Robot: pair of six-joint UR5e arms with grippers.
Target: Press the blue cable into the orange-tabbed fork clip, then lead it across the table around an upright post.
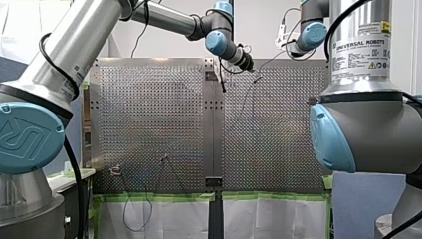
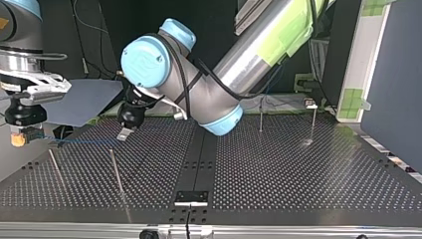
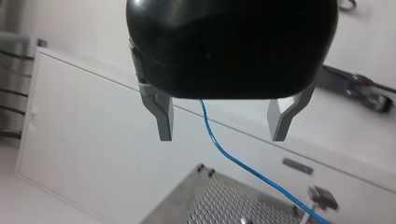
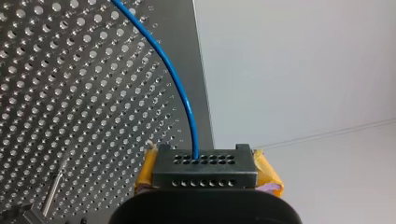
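**Fig. Two arms, cable held aloft.** The left pincer (image 3: 222, 127) is released: its two metal fingers (image 3: 162, 116) stand wide apart. The blue cable (image 3: 233, 159) emerges from under the black body and passes through the gap, touching neither finger. From there it runs down past a corner of the perforated surface (image 3: 219, 203).

The right pincer (image 4: 205, 163) is clenched on the blue cable (image 4: 183, 93). The strand enters the holed black block between the yellow pads (image 4: 267, 173), then arcs away over the surface (image 4: 70, 93), close to one of its edges.

In the top view, the right pincer (image 2: 19, 135) hangs just outside the surface's left edge, with a yellow pad showing at its tip. The blue cable (image 2: 79, 141) stretches from it, nearly level and clear of the surface (image 2: 298, 184), towards the left pincer (image 2: 124, 132), which hovers over the surface's left half.

Four upright posts stand on the plate. Two (image 2: 115, 169) (image 2: 54, 167) are in the left half, below the cable's span. Two (image 2: 260, 117) (image 2: 313, 122) are near the far right corner, well apart from the cable.

In the front view, the left pincer (image 1: 247, 61) lies at the far edge, right of the centre seam.
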